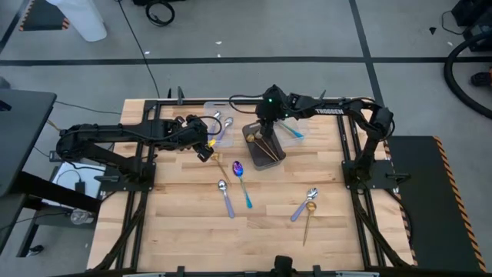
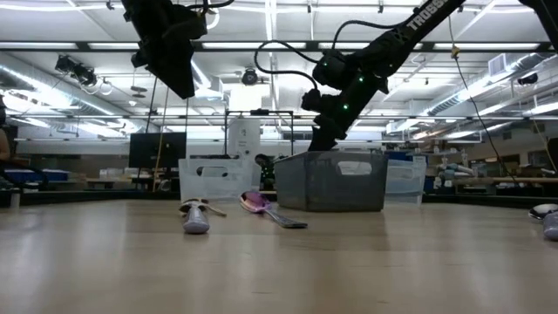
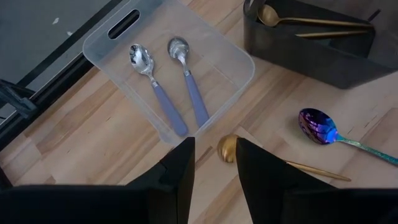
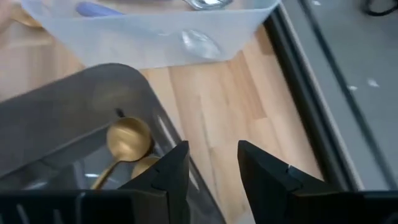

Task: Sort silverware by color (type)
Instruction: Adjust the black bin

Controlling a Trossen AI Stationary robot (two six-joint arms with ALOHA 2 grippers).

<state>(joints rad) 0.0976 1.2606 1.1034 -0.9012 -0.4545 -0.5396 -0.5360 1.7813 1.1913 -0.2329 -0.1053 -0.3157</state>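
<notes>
The gold spoon (image 3: 229, 149) is seen directly beneath the open, empty left gripper (image 3: 214, 177), its handle running away toward the right, while the right gripper (image 4: 208, 171), also open and empty, is at the rim of the dark bin (image 1: 263, 143).

White capital letters spelling "TROSSEN" run along the right arm (image 1: 338, 110) in the high view. In the low view the same lettering shows on that arm (image 2: 425, 15) only in part, as "TROSS", cut off by the picture's top edge. No other text, number or sign can be read.
</notes>
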